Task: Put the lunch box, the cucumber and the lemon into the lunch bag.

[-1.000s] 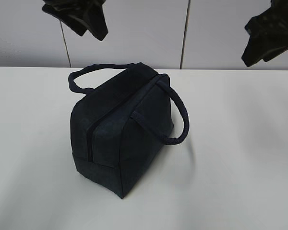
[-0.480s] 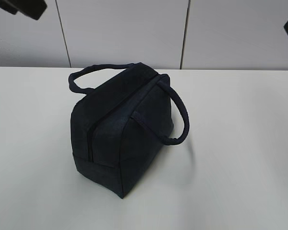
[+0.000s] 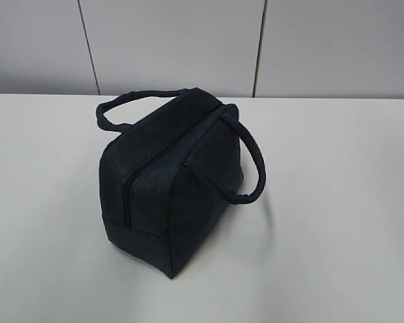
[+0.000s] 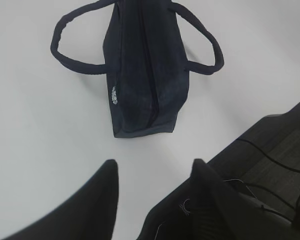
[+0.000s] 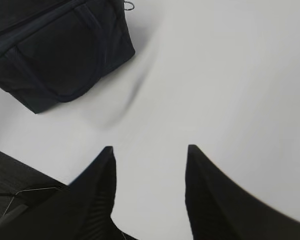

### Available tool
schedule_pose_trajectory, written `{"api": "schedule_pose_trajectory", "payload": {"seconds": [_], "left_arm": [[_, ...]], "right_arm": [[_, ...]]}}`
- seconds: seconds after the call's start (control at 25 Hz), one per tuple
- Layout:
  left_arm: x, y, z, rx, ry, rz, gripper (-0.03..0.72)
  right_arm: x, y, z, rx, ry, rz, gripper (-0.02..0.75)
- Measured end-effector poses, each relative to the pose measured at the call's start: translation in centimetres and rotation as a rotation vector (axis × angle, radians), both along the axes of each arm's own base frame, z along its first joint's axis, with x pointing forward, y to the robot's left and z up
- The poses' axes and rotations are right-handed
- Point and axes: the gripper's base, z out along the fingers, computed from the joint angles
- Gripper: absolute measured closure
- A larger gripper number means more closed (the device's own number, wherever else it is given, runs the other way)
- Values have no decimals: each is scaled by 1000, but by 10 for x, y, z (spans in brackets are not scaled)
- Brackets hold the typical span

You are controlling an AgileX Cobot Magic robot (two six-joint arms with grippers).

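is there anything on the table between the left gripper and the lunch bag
Nothing visible. In the left wrist view, only bare white table lies between the open left gripper and the lunch bag. The bag's zipper looks closed.

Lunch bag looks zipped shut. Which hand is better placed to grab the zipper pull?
Right, probably. Its wrist view shows the silver ring pull at a corner of the dark navy fabric lunch bag; the left wrist view shows no pull. The right hand and left hand are open, empty.
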Motion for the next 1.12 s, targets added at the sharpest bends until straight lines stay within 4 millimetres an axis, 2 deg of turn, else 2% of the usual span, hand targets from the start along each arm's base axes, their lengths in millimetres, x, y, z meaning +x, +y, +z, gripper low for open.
{"api": "schedule_pose_trajectory", "payload": {"seconds": [0.24, 0.44, 0.8, 1.12], "left_arm": [[-50, 25, 2, -49, -87, -3, 397], [-84, 42, -3, -86, -148, -6, 398], [-124, 63, -40, -95, -184, -2, 398], [-142, 75, -85, -65, -181, 12, 418]], "right_arm": [[-45, -7, -8, 8, -47, -1, 397], [-82, -12, -17, 18, -102, 0, 397], [-130, -19, -50, 27, -149, -2, 397], [-162, -24, -73, 39, -216, -3, 397]]}}
